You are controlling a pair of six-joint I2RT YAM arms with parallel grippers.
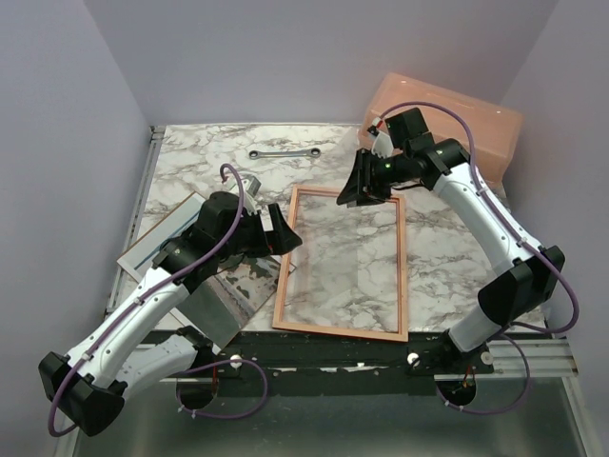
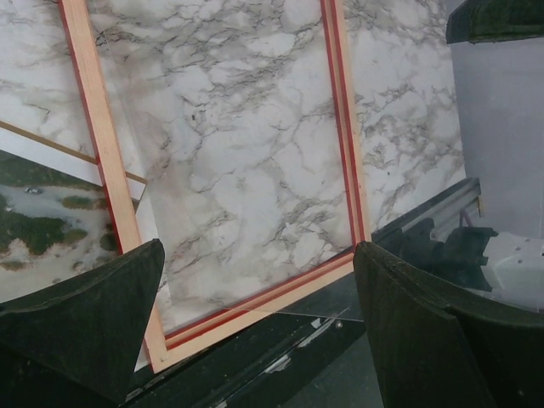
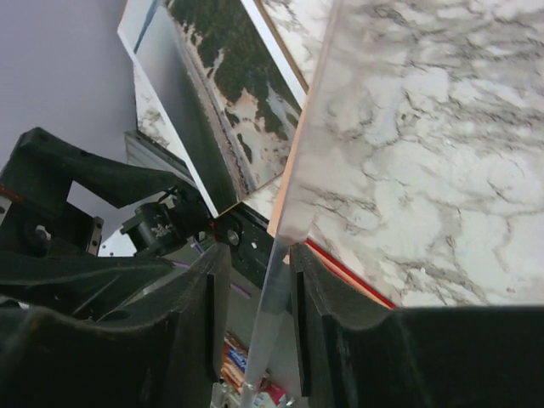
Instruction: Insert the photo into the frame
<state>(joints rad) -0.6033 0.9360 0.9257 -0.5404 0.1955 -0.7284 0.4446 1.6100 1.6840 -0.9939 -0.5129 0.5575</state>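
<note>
Jaws wide on left gripper [image 2: 259,255], right gripper [image 3: 259,263] pinches the clear pane [image 3: 268,327]; the frame [image 1: 338,331] runs lengthwise near-to-far.

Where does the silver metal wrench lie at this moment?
In the top view the silver metal wrench lies far back on the marble table, beyond the wood-orange rectangular frame and left of the pink plastic box.

Frame [image 1: 343,331] lies flat, pale back up; photo [image 3: 242,102] just left, seemingly face up, partly hidden
</note>
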